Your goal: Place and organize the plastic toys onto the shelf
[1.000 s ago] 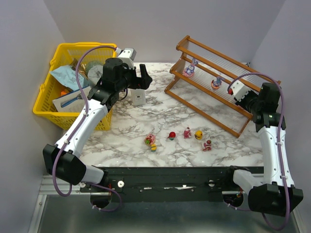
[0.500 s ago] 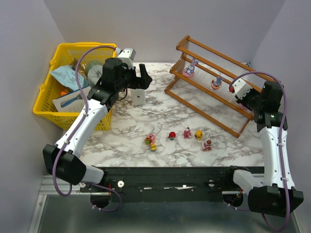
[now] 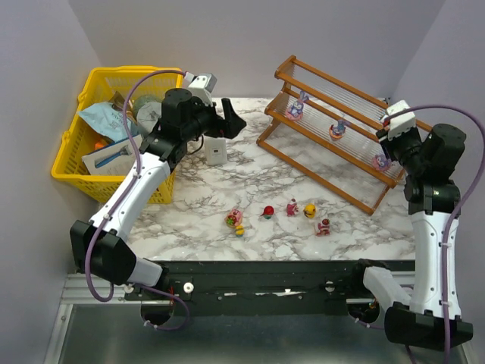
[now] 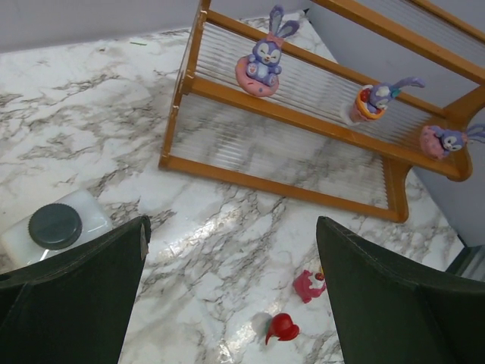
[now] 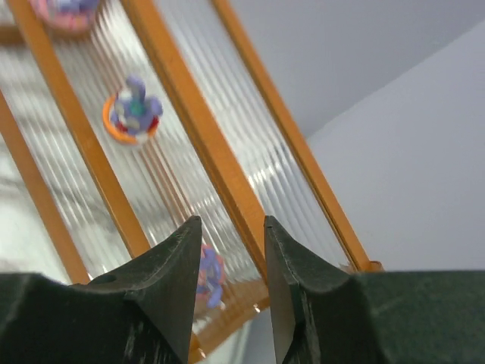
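Right end effector (image 5: 229, 224) parted, empty, bunny toy (image 5: 210, 273) on shelf (image 5: 176, 98) just beyond it

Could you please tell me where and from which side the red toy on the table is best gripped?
Probably from straight above, fingers closing across its rounded body: the red toy sits low on the table, with free room between it and the pink figure beside it.

Bunny (image 5: 210, 273) partly behind right hand (image 5: 229, 227)
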You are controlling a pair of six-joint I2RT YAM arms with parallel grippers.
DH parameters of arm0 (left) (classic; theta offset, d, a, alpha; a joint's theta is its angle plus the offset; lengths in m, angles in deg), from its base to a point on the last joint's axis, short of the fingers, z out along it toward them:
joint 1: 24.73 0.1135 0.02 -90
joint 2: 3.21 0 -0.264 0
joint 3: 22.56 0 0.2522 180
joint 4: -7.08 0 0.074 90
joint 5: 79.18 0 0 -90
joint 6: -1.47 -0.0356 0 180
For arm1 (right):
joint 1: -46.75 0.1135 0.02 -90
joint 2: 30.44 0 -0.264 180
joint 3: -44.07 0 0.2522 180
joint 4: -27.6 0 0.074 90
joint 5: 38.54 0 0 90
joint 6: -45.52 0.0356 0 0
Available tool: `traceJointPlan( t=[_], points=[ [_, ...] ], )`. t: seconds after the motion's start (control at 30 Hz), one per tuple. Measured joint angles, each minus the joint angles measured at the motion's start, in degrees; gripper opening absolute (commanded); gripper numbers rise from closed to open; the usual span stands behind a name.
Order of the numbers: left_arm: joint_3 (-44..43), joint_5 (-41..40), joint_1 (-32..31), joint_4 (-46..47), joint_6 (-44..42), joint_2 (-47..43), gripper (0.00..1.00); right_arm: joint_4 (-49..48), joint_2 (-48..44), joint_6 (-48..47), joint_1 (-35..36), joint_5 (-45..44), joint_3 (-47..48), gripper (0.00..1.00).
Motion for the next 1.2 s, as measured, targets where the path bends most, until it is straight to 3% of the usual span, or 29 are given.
traceJointPlan(
  t=[0.27, 0.43, 0.7, 0.97, 1.1, 1.2],
  points=[
    [0.0, 3.3, -2.4, 2.2, 2.0, 2.9, 0.99, -8.0, -2.6, 34.1, 0.0, -0.3, 2.9, 0.41],
    [0.0, 4.0, -4.1, 2.3, 2.1, 3.3, 0.99, -4.1, -2.4, 49.8, 0.0, -1.8, 8.5, 0.63],
    [5.0, 0.5, -4.2, 2.1, 1.7, 0.7, 0.99, 3.0, -5.1, 60.7, 2.9, -0.3, 6.4, 0.75],
    [12.2, -4.4, -4.2, 0.1, 1.9, -4.0, 0.99, 8.6, -0.7, 63.2, 33.0, -8.8, 0.5, 0.83],
    [13.9, -7.7, -4.2, -1.0, 2.3, -5.4, 0.99, 9.7, 5.1, 65.2, 42.1, -15.1, -2.3, 0.83],
    [14.2, -10.4, -4.2, -2.4, 2.8, -6.4, 0.99, 9.9, 9.5, 66.6, 49.2, -20.0, -4.7, 0.77]
  ],
)
